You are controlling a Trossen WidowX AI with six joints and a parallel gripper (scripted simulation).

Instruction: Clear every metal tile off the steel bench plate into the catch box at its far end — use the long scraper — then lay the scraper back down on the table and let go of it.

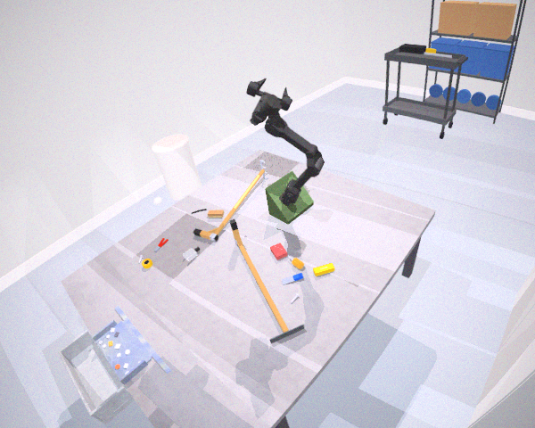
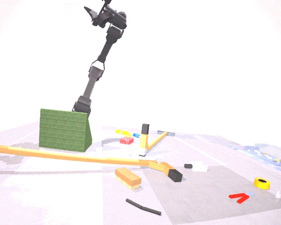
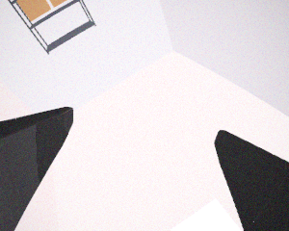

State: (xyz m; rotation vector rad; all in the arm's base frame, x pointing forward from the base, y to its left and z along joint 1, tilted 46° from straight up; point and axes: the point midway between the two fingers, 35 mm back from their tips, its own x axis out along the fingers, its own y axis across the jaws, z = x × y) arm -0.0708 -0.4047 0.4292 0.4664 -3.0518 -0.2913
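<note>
My gripper (image 1: 275, 84) (image 3: 147, 126) is wide open and empty, raised high above the table; the wrist view shows only walls and a shelf beyond the fingers. The long scraper (image 1: 260, 283) (image 2: 157, 140) lies on the table, its wide dark blade toward the front and its bent, black-tipped grip near the middle. The bluish steel bench plate (image 1: 136, 350) is at the table's front left, with several small tiles, white, orange, yellow and dark, scattered on it. The pale catch box (image 1: 93, 374) adjoins the plate's outer end. Its contents are not clear.
A second long wooden-handled tool (image 1: 242, 199) (image 2: 87, 158) lies near the scraper's grip. A green angled block (image 1: 279, 209) (image 2: 63, 131) stands beside the arm base. A red block (image 1: 278, 251) and yellow piece (image 1: 324, 269) lie right of the scraper; red pliers (image 1: 162, 242) and yellow tape (image 1: 147, 263) lie left.
</note>
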